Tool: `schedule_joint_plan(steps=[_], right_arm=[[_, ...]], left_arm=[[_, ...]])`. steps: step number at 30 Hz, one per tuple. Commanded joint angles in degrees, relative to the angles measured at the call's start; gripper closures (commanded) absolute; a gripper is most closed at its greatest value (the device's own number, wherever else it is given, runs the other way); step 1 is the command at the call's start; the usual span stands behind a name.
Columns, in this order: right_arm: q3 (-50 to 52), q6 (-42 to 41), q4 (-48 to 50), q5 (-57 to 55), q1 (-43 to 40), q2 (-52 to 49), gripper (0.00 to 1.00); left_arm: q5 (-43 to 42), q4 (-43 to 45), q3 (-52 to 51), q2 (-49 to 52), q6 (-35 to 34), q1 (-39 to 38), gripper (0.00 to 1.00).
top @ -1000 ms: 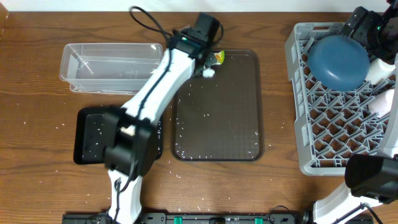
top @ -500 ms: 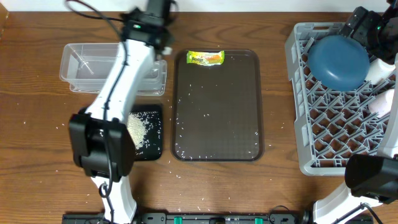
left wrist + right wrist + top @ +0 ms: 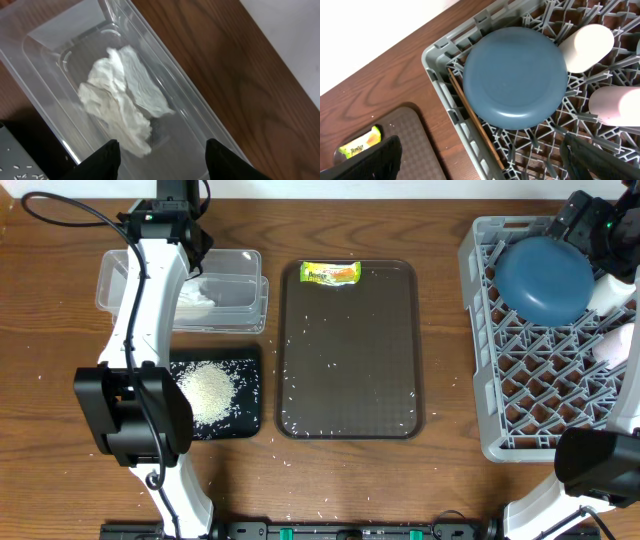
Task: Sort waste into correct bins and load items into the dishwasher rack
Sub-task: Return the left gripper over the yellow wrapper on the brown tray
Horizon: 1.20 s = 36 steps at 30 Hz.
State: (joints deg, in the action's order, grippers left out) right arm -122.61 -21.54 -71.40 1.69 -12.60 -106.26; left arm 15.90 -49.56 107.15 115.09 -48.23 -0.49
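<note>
A crumpled white napkin (image 3: 120, 97) lies loose on the floor of the clear tub (image 3: 45, 30). My left gripper (image 3: 162, 165) hangs just above it, open, with nothing between its fingers. From overhead, the left gripper (image 3: 190, 252) sits over the clear tub (image 3: 130, 270) and the napkin (image 3: 195, 293). White rice (image 3: 210, 390) is piled in the black tray (image 3: 250, 420). The yellow-green wrapper (image 3: 331, 273) lies at the far end of the brown tray (image 3: 350, 360). My right gripper (image 3: 485, 165) stands wide open over the rack (image 3: 437, 65), above the overturned dark-blue bowl (image 3: 515, 75).
Chopsticks (image 3: 475, 120) lie along the rack's left wall. A whitish cup (image 3: 585, 47) and a pink cup (image 3: 615, 102) rest on the pegs right of the bowl. Stray rice grains dot the brown tray and the wooden table (image 3: 60, 360).
The left arm swung from the brown tray's far end leftward to the clear tub, carrying the napkin. Its jaws then opened and the napkin now lies in the tub. The right arm stayed still.
</note>
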Motion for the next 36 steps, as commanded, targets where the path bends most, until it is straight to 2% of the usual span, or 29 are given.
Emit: schedule_joint_plan(steps=[1, 2, 3, 4, 5, 7, 12, 19, 21, 27, 33, 36], right_arm=[[-0.2, -0.7, -0.2, -0.2, -0.1, 0.2, 0.01], [-0.2, -0.7, -0.2, -0.2, -0.1, 0.2, 0.01], [-0.2, -0.7, -0.2, -0.2, -0.1, 0.2, 0.01], [-0.2, -0.7, -0.2, -0.2, -0.1, 0.2, 0.01], [-0.2, -0.7, -0.2, -0.2, -0.1, 0.2, 0.01], [-0.2, -0.7, -0.2, -0.2, -0.1, 0.2, 0.01], [-0.2, -0.7, -0.2, -0.2, -0.1, 0.2, 0.01], [-0.2, -0.7, -0.2, -0.2, -0.1, 0.2, 0.01], [-0.2, -0.7, -0.2, -0.2, -0.1, 0.2, 0.01], [-0.2, -0.7, -0.2, -0.2, -0.1, 0.2, 0.01], [-0.2, -0.7, -0.2, -0.2, -0.1, 0.2, 0.01], [-0.2, -0.7, -0.2, -0.2, -0.1, 0.2, 0.01]], left_arm=[[-4.9, -0.4, -0.1, 0.3, -0.1, -0.2, 0.43], [-7.7, -0.3, -0.1, 0.3, -0.1, -0.3, 0.46], [-10.9, 0.3, -0.1, 0.3, 0.4, -0.5, 0.54], [-13.6, 1.4, -0.1, 0.3, 2.5, -0.9, 0.59], [-16.6, 3.0, -0.1, 0.3, 5.7, -1.5, 0.59], [-20.1, 5.8, -0.1, 0.3, 10.0, -3.6, 0.59], [-20.2, 9.8, -0.1, 0.7, 10.8, -10.2, 0.5], [-13.7, 17.2, -0.1, 3.5, 10.7, -20.0, 0.43], [-11.7, 18.3, -0.1, 4.8, 9.7, -21.7, 0.43], [-11.4, 20.0, -0.1, 9.6, 0.5, -23.8, 0.43], [-11.3, 21.8, -0.1, 14.4, -1.1, -23.9, 0.42], [-11.4, 21.8, -0.1, 15.9, -2.6, -23.9, 0.37]])
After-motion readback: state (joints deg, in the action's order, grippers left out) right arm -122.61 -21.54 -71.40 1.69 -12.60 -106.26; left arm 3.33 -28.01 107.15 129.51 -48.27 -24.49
